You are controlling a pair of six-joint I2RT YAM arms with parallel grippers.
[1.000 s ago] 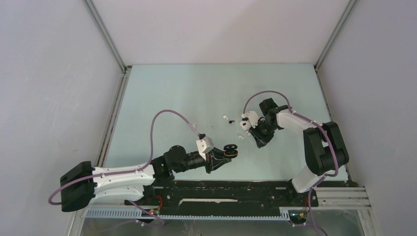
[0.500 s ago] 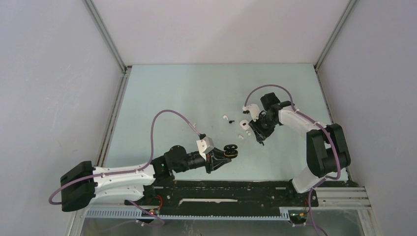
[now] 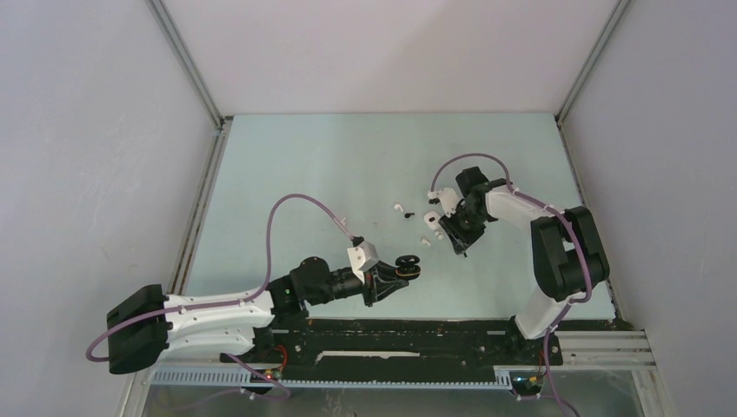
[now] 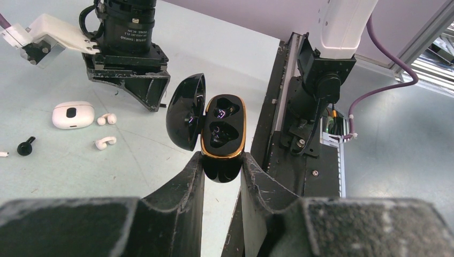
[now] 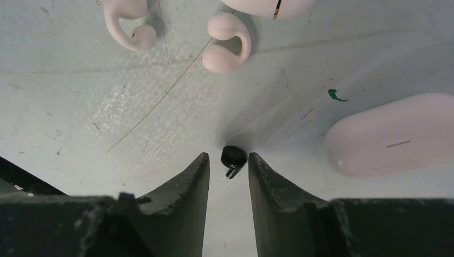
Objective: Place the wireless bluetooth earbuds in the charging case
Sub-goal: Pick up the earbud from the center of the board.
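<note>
My left gripper (image 3: 393,276) is shut on an open black charging case with a gold rim (image 4: 222,134), held above the table with its lid swung left; both sockets look empty. My right gripper (image 5: 227,161) is open and points down at the table. Its tips stand on either side of a small black earbud (image 5: 234,157), with a gap on the left side. Two white hook-shaped earbuds (image 5: 128,24) (image 5: 227,45) lie just beyond it. In the top view the right gripper (image 3: 459,241) hides that black earbud. A second black earbud (image 3: 408,215) lies to its left.
A white closed case (image 5: 393,134) lies right of the right gripper and another white case (image 5: 267,5) beyond it. A white earbud (image 3: 398,207) lies near the second black one. The black base rail (image 3: 417,334) runs along the near edge.
The right wrist has turned and the right gripper has shifted slightly toward the far side over the earbuds. The left arm and the black case have not moved.
</note>
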